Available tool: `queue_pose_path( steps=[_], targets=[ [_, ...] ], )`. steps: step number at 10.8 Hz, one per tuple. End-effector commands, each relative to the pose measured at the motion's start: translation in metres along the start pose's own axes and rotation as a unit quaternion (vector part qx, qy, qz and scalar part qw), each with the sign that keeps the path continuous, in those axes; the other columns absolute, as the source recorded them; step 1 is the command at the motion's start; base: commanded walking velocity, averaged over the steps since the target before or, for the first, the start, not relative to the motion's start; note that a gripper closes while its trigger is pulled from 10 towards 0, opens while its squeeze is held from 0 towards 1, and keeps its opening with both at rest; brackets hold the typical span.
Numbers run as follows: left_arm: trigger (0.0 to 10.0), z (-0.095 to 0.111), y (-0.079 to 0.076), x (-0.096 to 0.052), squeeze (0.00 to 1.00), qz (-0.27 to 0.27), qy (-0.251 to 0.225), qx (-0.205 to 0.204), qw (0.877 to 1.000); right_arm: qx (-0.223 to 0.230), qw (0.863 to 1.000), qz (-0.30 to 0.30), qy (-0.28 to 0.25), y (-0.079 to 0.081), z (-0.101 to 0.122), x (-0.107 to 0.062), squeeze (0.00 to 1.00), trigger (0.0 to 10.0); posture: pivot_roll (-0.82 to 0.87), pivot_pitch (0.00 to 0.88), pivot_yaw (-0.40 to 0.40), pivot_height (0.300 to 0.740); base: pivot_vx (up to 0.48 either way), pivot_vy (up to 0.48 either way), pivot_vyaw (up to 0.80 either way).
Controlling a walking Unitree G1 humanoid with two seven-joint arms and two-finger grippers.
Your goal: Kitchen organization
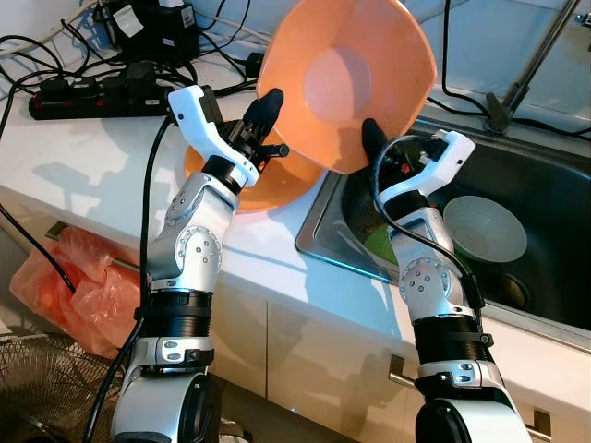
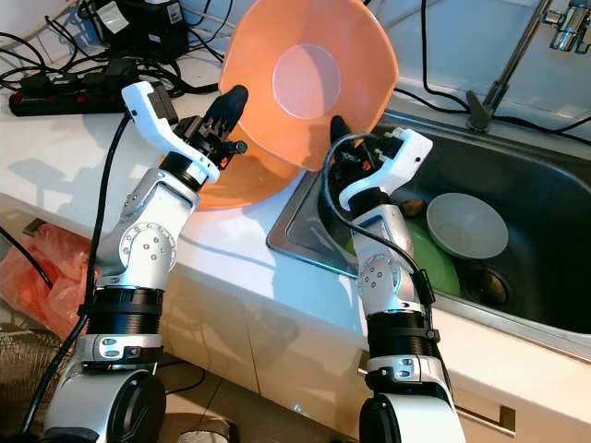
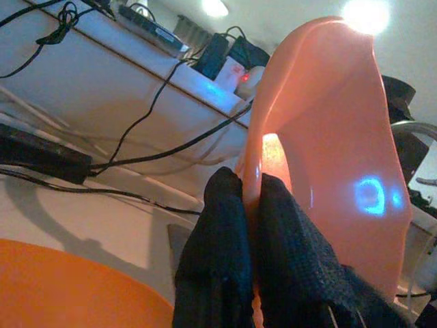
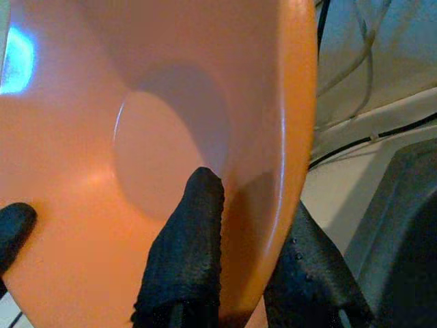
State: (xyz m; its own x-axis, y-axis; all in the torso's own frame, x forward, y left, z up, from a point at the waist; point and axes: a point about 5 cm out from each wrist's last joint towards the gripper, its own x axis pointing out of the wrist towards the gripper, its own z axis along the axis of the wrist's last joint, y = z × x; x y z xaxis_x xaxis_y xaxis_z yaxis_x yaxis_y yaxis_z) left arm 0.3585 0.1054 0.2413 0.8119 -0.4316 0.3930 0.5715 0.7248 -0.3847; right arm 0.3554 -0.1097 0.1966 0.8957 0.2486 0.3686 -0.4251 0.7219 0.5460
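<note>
Both eye views are bright and sharp, and the arms cast soft grey shadows on the white surface [image 1: 83, 157]. In the left wrist view, ceiling lights flare white above the translucent orange bowl [image 3: 328, 137], which glows; the black fingers [image 3: 232, 260] up close are blurred. The right wrist view is soft and dimmer.

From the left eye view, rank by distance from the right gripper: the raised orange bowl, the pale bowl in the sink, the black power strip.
1. Raised orange bowl, gripped by the right gripper.
2. Pale bowl, in the sink, to its right.
3. Power strip, far left on the counter.
</note>
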Motion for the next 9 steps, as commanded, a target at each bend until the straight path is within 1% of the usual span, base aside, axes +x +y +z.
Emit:
queue_pose_path(
  steps=[1,2,3,7,9],
  targets=[
    [10.0,0.000,-0.009,0.004,0.00,-0.021,0.006,0.027,0.999,-0.014,1.000,-0.001,0.005,-0.001,0.002,-0.001,0.00,0.0,0.22,0.061,-0.028,0.740,0.000,0.000,0.00],
    [10.0,-0.004,-0.006,0.003,1.00,-0.009,0.017,0.040,0.999,-0.008,1.000,-0.002,0.003,-0.001,0.003,0.000,0.00,0.0,0.22,0.061,-0.029,0.740,0.000,0.000,0.00],
    [10.0,-0.006,-0.004,0.004,1.00,0.001,0.023,0.044,0.999,-0.002,1.000,-0.005,-0.001,-0.001,0.004,0.000,0.00,0.0,0.22,0.061,-0.029,0.740,0.000,0.000,0.00],
    [10.0,-0.011,-0.005,0.003,1.00,-0.003,0.037,0.049,0.998,0.041,0.999,-0.027,-0.019,-0.006,0.011,0.002,0.00,0.0,0.22,0.060,-0.027,0.740,0.000,0.000,0.00],
    [10.0,-0.011,-0.005,0.004,1.00,-0.005,0.040,0.053,0.998,0.050,0.998,-0.037,-0.023,-0.008,0.012,0.002,0.00,0.0,0.22,0.059,-0.027,0.740,0.000,0.000,0.00]
  ],
)
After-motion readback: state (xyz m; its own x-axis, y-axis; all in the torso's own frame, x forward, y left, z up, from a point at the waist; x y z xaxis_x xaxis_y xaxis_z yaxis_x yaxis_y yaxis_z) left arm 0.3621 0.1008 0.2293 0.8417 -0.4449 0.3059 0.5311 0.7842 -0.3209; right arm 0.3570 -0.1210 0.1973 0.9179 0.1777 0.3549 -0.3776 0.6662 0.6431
